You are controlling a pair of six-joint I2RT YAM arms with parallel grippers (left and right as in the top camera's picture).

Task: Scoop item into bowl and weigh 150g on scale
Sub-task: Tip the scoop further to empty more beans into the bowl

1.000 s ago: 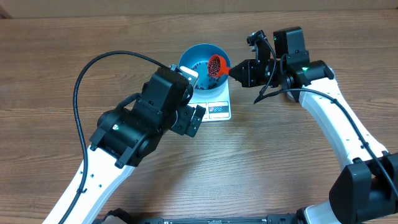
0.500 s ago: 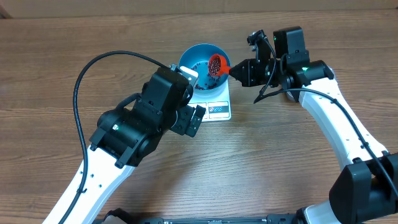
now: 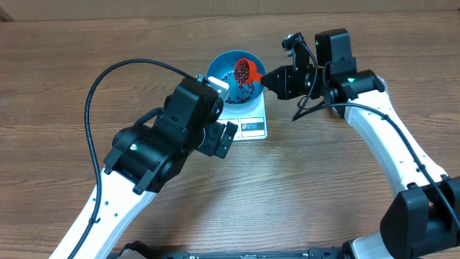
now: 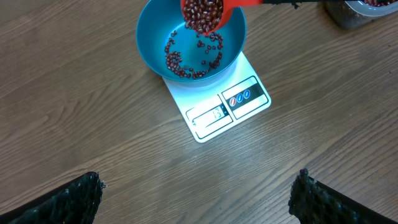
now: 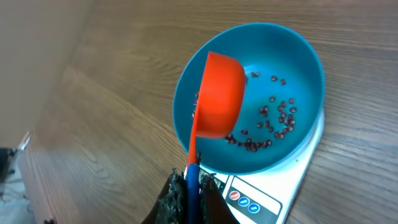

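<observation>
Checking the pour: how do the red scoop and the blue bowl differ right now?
The scoop hangs tilted in the air; the bowl sits upright on the scale. The scoop is full of beans; the bowl holds only a scattered few. Both carry the same red-brown beans.

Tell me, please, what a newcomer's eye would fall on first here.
The red scoop, heaped with dark beans, tilts above the blue bowl, held by its handle in the right gripper. The bowl sits on the white scale, with a few beans scattered inside.

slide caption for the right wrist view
Red scoop tipped over the blue bowl on the white scale, a few beans inside.
</observation>
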